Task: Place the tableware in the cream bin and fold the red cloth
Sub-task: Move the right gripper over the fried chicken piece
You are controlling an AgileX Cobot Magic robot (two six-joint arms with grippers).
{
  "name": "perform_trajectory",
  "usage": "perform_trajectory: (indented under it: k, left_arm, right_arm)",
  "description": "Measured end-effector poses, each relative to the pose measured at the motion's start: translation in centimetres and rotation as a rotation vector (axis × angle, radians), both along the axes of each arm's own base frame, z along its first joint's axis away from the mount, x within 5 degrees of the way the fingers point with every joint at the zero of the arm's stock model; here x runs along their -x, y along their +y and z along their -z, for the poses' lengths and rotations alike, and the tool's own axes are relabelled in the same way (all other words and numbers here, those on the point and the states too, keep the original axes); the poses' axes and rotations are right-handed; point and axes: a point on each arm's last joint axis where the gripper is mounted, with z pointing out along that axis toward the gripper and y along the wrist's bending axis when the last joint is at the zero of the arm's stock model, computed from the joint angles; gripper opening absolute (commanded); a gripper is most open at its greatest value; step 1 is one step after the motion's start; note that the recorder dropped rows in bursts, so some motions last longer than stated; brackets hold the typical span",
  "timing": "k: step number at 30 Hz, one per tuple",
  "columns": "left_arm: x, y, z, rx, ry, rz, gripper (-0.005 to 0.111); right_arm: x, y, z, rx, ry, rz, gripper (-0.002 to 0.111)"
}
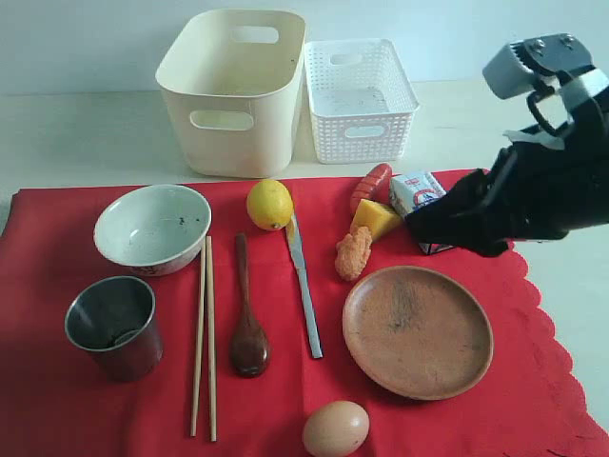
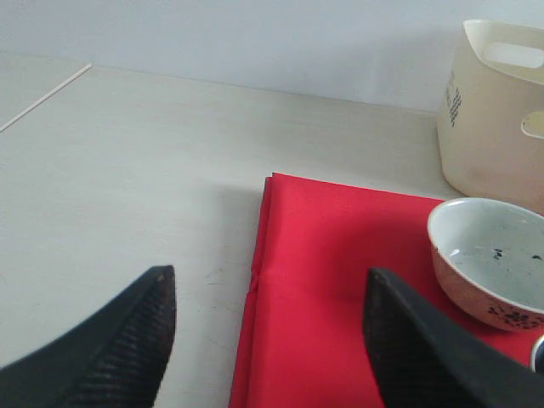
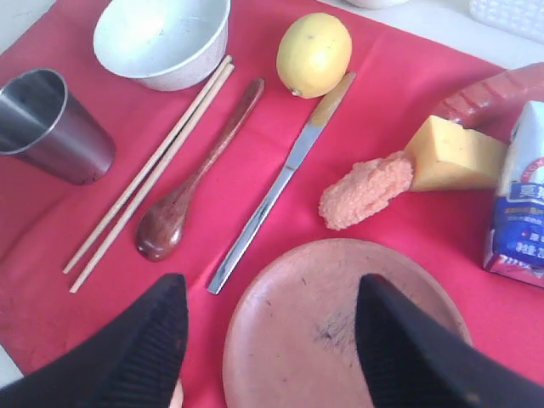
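Seven pieces of tableware on one red cloth (image 1: pixel 57 409), two bins behind, both grippers spread wide

Counted across the cloth in the exterior view: one pale bowl (image 1: pixel 152 227) at 10 o'clock, one steel cup (image 1: pixel 112 326) at 8, two chopsticks (image 1: pixel 204 338) side by side just to the cup's 3 o'clock, then one dark spoon (image 1: pixel 247 324) and one knife (image 1: pixel 304 295) near the middle, one brown plate (image 1: pixel 417 330) at 4. Six other items among them (one lemon (image 1: pixel 269 204), one egg (image 1: pixel 335 428), one sausage (image 1: pixel 371 186), one cheese wedge (image 1: pixel 374 219), one orange fried piece (image 1: pixel 353 253), one milk carton (image 1: pixel 417 190)). Off the cloth at 12, one cream bin (image 1: pixel 233 90), with one white lattice basket (image 1: pixel 360 100) just beside at its 3 o'clock. Right gripper (image 3: pixel 272 289) above the plate, jaws apart, gripping nothing. Left gripper (image 2: pixel 269 276) over the cloth's 9 o'clock edge near the bowl, jaws apart, gripping nothing
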Motion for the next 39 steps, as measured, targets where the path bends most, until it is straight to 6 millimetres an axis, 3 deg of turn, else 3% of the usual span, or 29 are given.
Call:
perform_trajectory:
  k: [5, 10, 20, 29, 39]
  left_arm:
    - [0.0, 0.0, 0.0, 0.0, 0.0, 0.0, 0.062]
    - [0.0, 0.0, 0.0, 0.0, 0.0, 0.0, 0.062]
    - [0.0, 0.0, 0.0, 0.0, 0.0, 0.0, 0.062]
    - [0.0, 0.0, 0.0, 0.0, 0.0, 0.0, 0.062]
    - [0.0, 0.0, 0.0, 0.0, 0.0, 0.0, 0.062]
  right_arm:
    - [-2.5, 1.2, 0.4, 0.028, 0.094, 0.004, 0.057]
    - [-4.2, 4.0, 1.2, 0.163, 0.176, -0.009, 0.057]
    - [-7.3, 8.5, 4.6, 0.314, 0.322, 0.134, 0.057]
    - [-9.8, 9.1, 8.6, 0.426, 0.395, 0.262, 0.057]
    - [-11.8, 10.4, 10.1, 0.428, 0.43, 0.281, 0.057]
